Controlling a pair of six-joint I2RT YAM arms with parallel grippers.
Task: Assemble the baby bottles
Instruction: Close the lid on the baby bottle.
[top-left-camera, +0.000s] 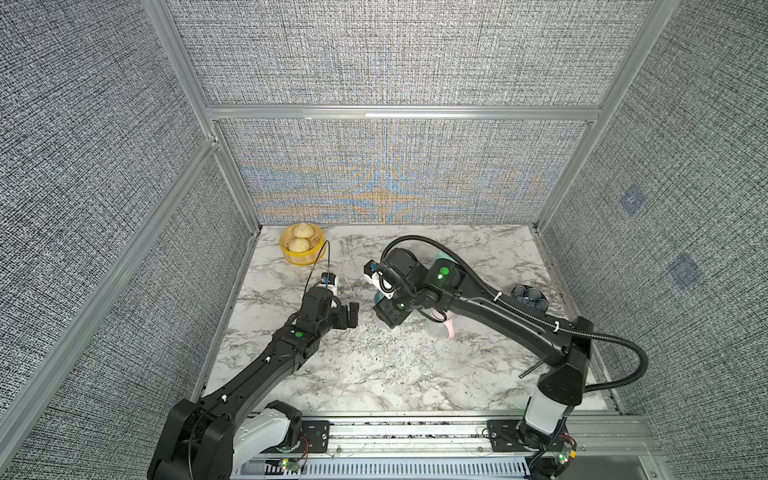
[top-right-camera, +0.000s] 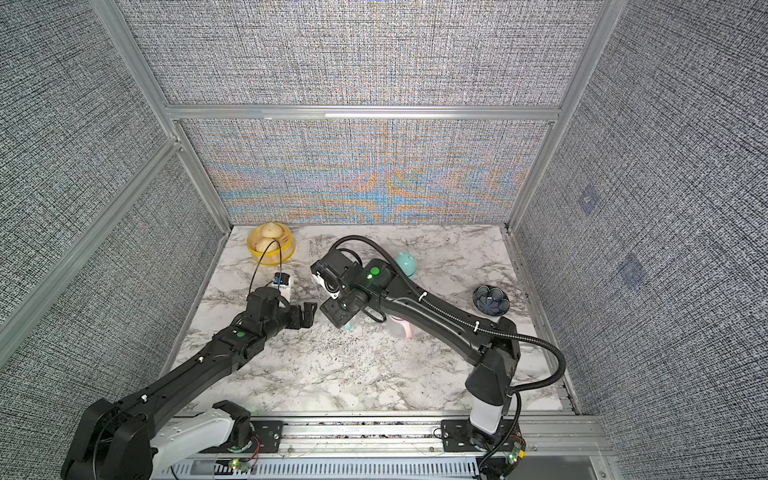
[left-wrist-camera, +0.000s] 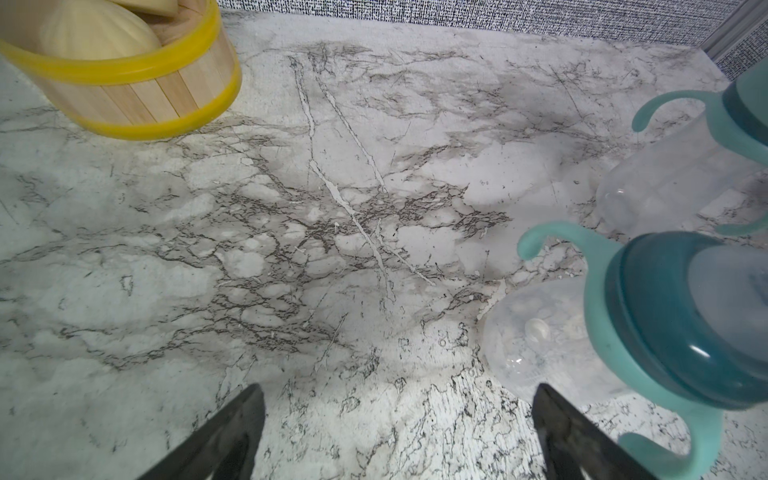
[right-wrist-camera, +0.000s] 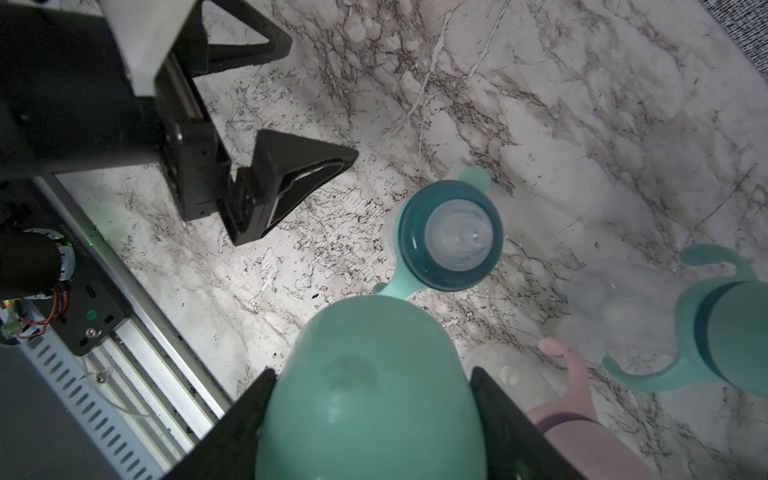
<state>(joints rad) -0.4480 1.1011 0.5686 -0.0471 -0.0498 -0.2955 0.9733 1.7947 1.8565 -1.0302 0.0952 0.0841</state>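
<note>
My right gripper (right-wrist-camera: 372, 374) is shut on a mint dome cap (right-wrist-camera: 370, 407), with one black finger on each side of it. Just beyond the cap stands a clear baby bottle (right-wrist-camera: 451, 237) with a teal collar, a bare nipple and mint handles; the left wrist view shows this bottle (left-wrist-camera: 665, 316) too. A second mint bottle (right-wrist-camera: 727, 336) wears its cap and shows in a top view (top-right-camera: 406, 264). A pink-handled bottle (right-wrist-camera: 573, 415) lies under my right arm (top-left-camera: 442, 328). My left gripper (left-wrist-camera: 399, 415) hangs open over bare marble, left of the bottles (top-left-camera: 349, 316).
A yellow steamer basket (top-left-camera: 301, 257) with buns sits at the back left corner. A dark patterned bowl (top-left-camera: 528, 296) stands near the right edge. Grey fabric walls close in three sides of the marble table (top-left-camera: 374, 374).
</note>
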